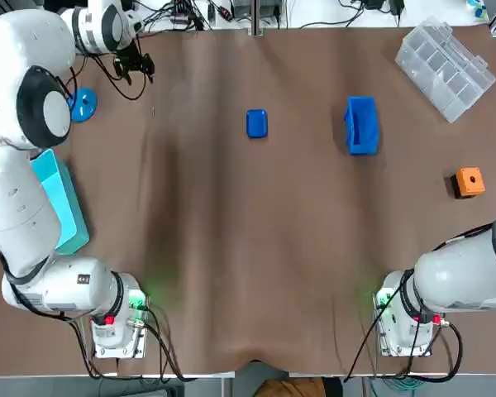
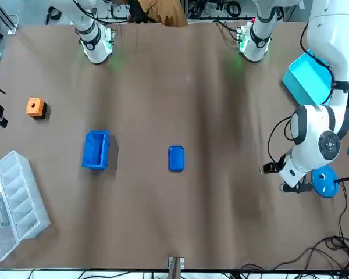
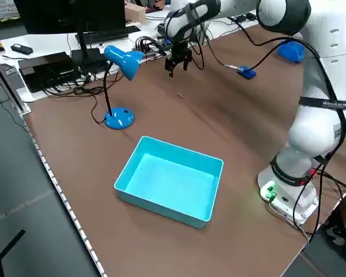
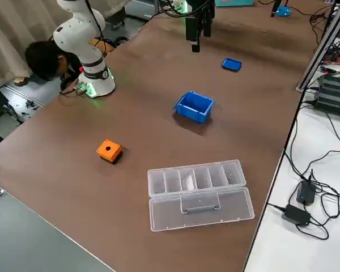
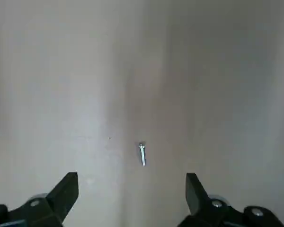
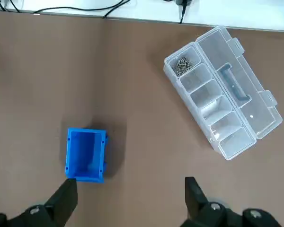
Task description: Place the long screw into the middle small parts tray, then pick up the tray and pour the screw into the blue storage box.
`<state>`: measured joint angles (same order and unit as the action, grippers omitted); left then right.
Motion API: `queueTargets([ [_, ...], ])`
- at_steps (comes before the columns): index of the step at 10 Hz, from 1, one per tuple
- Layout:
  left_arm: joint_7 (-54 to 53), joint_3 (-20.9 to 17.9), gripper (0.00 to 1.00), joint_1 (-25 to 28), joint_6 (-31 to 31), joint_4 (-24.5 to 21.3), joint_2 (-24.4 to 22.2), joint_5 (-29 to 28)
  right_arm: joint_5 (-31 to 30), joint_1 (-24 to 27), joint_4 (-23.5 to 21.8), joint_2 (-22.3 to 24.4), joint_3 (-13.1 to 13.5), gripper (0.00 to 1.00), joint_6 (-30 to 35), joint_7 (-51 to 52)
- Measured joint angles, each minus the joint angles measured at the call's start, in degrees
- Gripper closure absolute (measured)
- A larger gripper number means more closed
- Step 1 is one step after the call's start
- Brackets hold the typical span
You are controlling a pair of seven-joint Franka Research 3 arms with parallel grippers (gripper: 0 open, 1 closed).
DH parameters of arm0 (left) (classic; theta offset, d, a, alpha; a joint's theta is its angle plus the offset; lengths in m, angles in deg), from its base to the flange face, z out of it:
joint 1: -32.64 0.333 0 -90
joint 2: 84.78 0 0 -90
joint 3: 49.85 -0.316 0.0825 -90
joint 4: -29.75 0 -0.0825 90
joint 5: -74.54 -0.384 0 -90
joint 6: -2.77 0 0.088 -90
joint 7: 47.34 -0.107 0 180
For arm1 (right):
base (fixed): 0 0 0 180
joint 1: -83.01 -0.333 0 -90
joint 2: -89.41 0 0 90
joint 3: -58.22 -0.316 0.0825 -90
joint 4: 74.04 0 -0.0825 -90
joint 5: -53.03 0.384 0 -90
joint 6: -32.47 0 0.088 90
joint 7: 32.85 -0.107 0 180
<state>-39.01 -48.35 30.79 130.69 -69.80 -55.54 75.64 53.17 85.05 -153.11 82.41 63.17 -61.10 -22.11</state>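
Brown table (image 1: 231, 248): long screw (image 5: 142, 154) is laid loose at the far left, well apart from the small blue tray (image 1: 257, 123). Left gripper (image 5: 132, 178) is held above it, jaws spread, apparently for grasping. Right gripper (image 6: 131, 183) is parked aloft, jaws open.

A robotics lab: a left arm (image 1: 21, 190) and a right arm (image 1: 463, 277) stand bolted at 6 o'clock on a brown-covered worktop (image 1: 231, 248); cables (image 1: 182, 12) tangle at 12 o'clock; a keyboard (image 3: 106, 36) and monitor (image 3: 63, 14) sit alongside; a person (image 4: 45, 59) crouches nearby.
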Motion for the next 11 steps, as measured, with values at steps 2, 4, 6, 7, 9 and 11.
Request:
queueTargets([
  [2, 5.8, 0.1, 0.00, -0.4, 3.2, -0.5, 2.0, 0.0, 0.0, 0.0, 0.0, 0.0, 0.0, 0.00, 0.0, 0.0],
  [4, 9.3, 0.1, 0.00, -0.9, 5.8, -1.6, 3.9, 0.0, 0.0, 0.0, 0.0, 0.0, 0.1, 0.00, 0.0, 0.0],
  [6, 12.0, 0.1, 0.01, -1.0, 6.7, -3.1, 4.3, 0.0, 0.0, 0.0, 0.0, 0.0, 0.1, 0.00, -0.1, 0.0],
  [7, 12.8, 0.1, 0.01, -1.0, 7.9, -3.9, 4.4, 0.0, 0.0, 0.0, 0.0, 0.0, 0.1, 0.00, -0.1, 0.0],
  [9, 14.3, 0.1, 0.07, -1.1, 9.8, -4.5, 5.3, 0.0, 0.0, 0.0, 0.0, 0.0, 0.1, 0.00, -0.1, 0.0],
  [11, 15.9, 0.1, 0.08, -1.5, 10.3, -4.6, 6.4, 0.0, 0.0, 0.0, 0.0, 0.0, 0.1, 0.00, -0.1, 0.0],
])
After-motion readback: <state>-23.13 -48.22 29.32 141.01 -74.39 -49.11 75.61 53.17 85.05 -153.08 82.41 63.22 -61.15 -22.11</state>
